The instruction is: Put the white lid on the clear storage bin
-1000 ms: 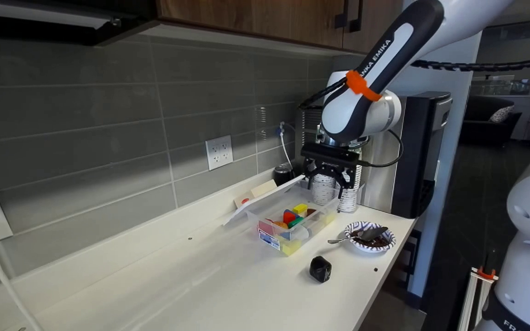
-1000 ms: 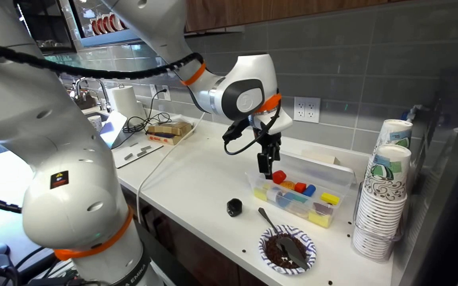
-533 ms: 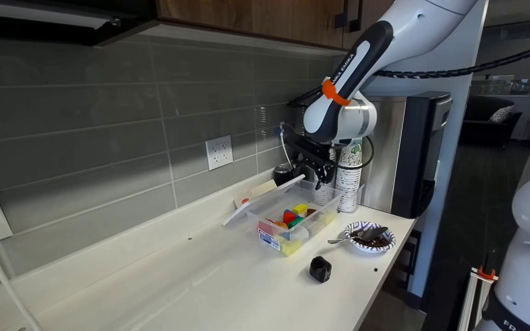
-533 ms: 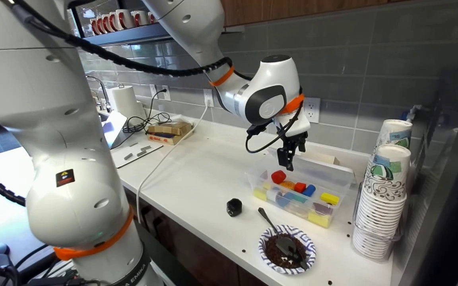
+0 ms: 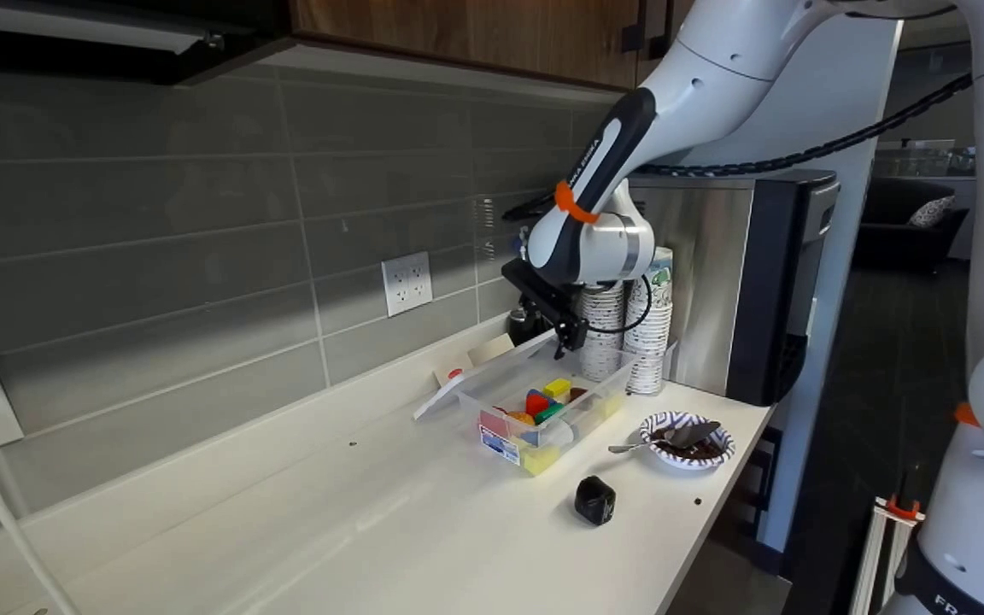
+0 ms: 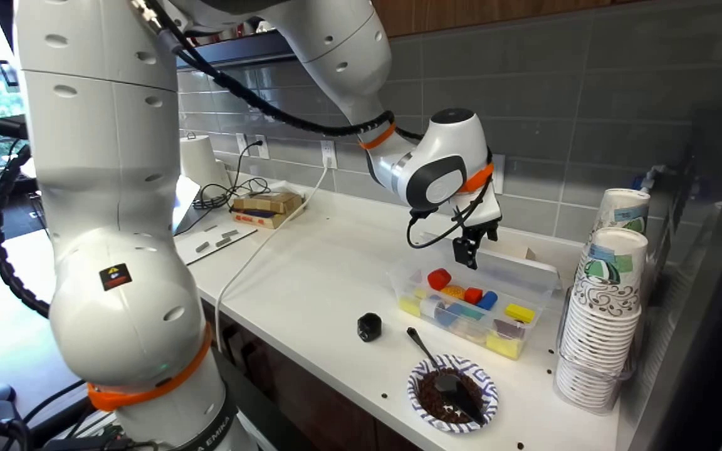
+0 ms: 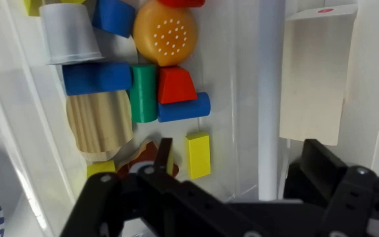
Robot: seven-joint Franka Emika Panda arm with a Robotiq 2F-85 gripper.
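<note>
Nearest in an exterior view, the patterned bowl (image 6: 490, 394) sits in front of the clear storage bin (image 6: 470, 331), both unmoved on the surface (image 6: 317, 269). Above the bin, the fingers (image 7: 322, 164) have turned and shifted toward its far side within the last second; released and spread apart, they flank the white lid (image 7: 270, 98) in the wrist view. The lid leans tilted along that side, unchanged.

In an exterior view, we see the bin (image 6: 540, 298) on the counter (image 6: 311, 275) with blocks (image 6: 473, 295) in it, lid (image 6: 514, 270) behind, bowl (image 6: 490, 389) in front, cups (image 6: 602, 326) to its right.
</note>
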